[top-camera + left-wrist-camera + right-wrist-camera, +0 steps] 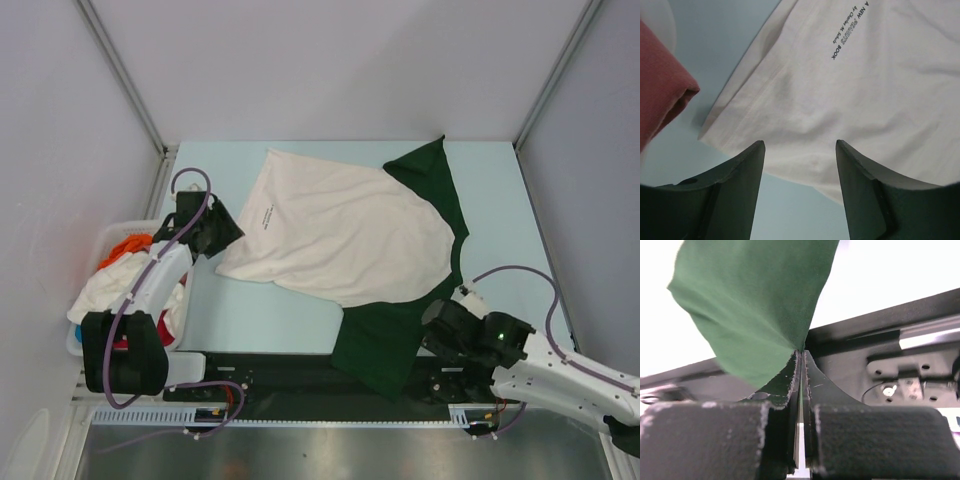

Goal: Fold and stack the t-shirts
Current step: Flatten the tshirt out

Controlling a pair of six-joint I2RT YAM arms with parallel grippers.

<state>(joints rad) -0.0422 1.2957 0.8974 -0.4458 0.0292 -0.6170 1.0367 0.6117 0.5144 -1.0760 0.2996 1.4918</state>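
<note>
Scanning from the left, a basket (108, 234) of heaped tees (115, 275) was noted beside the table (250, 320). The left gripper (230, 234) was found with jaws apart and empty, poised at the hem corner of the cream tee (340, 235); contact with the cloth could not be told. The tee was spread across the table, skewed, with its print (845, 32) facing up. Its near green sleeve (385, 345) was draped over the front edge. The right gripper (801, 357) was closed on that sleeve, with cloth pinched between the pads. The cloth was judged light, soft and limp: sagging and creasing are expected wherever it is unsupported, and slipping from a thin pinch is possible. Hold is best taken at hems, seams and corners, at two points together.
</note>
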